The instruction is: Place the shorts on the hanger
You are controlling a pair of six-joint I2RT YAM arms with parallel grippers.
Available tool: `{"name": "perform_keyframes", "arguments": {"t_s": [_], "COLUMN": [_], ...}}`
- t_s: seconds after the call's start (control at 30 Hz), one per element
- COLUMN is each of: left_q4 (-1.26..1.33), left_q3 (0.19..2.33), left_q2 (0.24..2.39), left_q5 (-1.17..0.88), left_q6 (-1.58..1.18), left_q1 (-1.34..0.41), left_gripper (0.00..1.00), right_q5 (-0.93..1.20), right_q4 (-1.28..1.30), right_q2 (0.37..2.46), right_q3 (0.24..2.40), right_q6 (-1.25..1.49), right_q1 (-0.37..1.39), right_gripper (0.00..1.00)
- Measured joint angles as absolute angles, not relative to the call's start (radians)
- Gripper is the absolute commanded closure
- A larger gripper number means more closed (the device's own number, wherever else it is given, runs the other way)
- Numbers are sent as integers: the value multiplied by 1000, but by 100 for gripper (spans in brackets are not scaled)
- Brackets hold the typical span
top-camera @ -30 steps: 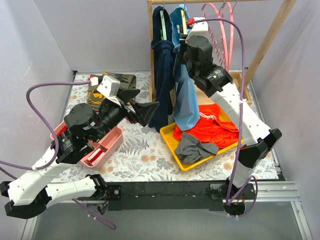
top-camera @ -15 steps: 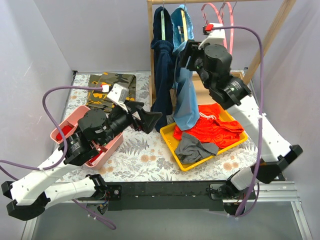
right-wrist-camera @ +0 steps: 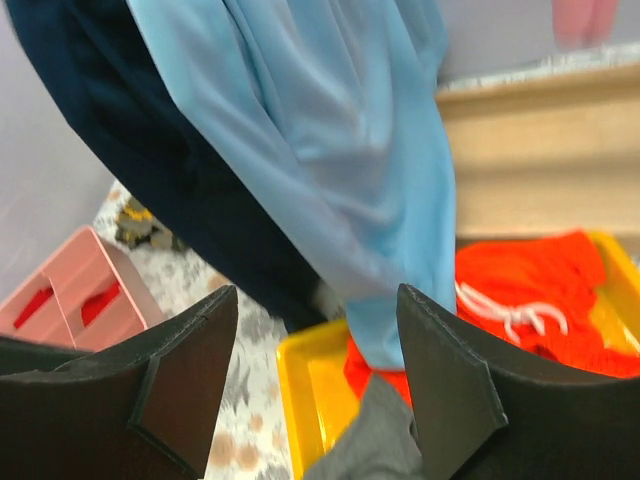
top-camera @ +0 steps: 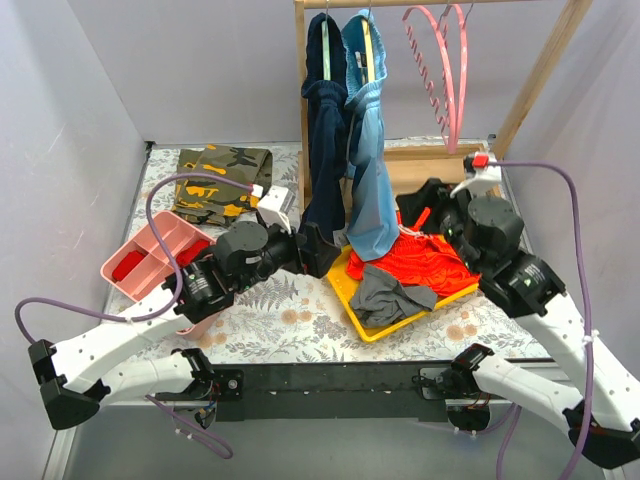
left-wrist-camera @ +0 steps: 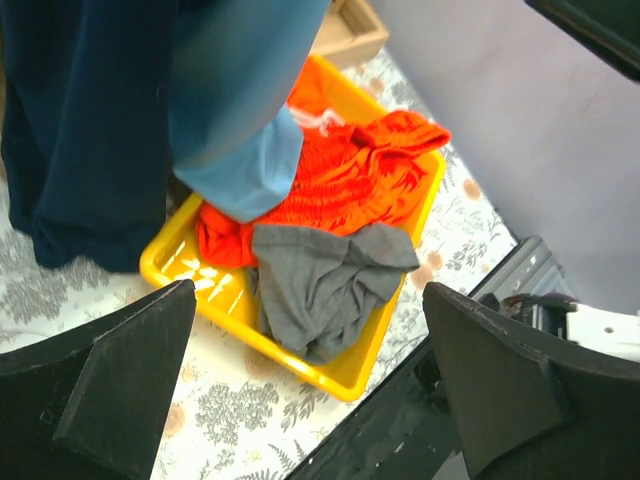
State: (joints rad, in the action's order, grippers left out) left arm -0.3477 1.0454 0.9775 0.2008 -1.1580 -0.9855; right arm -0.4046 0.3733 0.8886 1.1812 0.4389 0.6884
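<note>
**Light blue soft fabric shorts** (top-camera: 372, 185): hang full length from the top rail of the wooden clothes rack (top-camera: 303, 110), which stands at the far edge of the floral-patterned counter (top-camera: 270, 300). Waistband is uppermost. The lower hem reaches the far-left corner of the tray below and touches the orange-red cloth there.

**Thin yellow plastic hanger** (top-camera: 366, 45): shows as a narrow strip inside the waistband of the blue shorts, high on the rail.

**Dark navy garment** (top-camera: 325, 150): hangs on a pale green hanger (top-camera: 326, 55), touching the blue shorts on their left.

**Pink hangers** (top-camera: 440, 70): bare, on the same rail toward its right end.

**Yellow rectangular plastic tray** (top-camera: 340, 290): sits right of centre, toward the counter's near edge. It holds crumpled orange-red shorts with a white drawstring (top-camera: 430, 255) at the far side and a grey garment (top-camera: 385, 295) at the near side.

**Camouflage-print garment** (top-camera: 220, 180): lies flat at the far-left corner.

**Pink compartment tray** (top-camera: 150, 250): by the left edge, with red pieces inside.

**Left fingers** (top-camera: 320, 250): spread wide and holding nothing. They are near the counter's centre, just beside the navy hem, facing the yellow tray.

**Right fingers** (top-camera: 425, 205): spread wide and empty. They are above the far-right part of the yellow tray, pointing toward the hanging blue shorts without touching them.
</note>
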Motion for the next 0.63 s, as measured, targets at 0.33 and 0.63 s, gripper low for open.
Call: {"name": "perform_keyframes", "arguments": {"t_s": [0.33, 0.63], "left_q4": [-284, -244], "left_q3": [844, 761], "left_q2": [1032, 1070], "left_q5": [199, 233], "left_q6": [-1293, -1369], "left_q1": [-986, -986], "left_gripper": [2, 2], "right_q5": [-340, -334], "right_q4": [418, 430], "right_q2": [673, 553], "right_q3": [788, 663], "right_q6": [543, 557], "right_q1": [688, 688], "right_gripper": [23, 17]}}
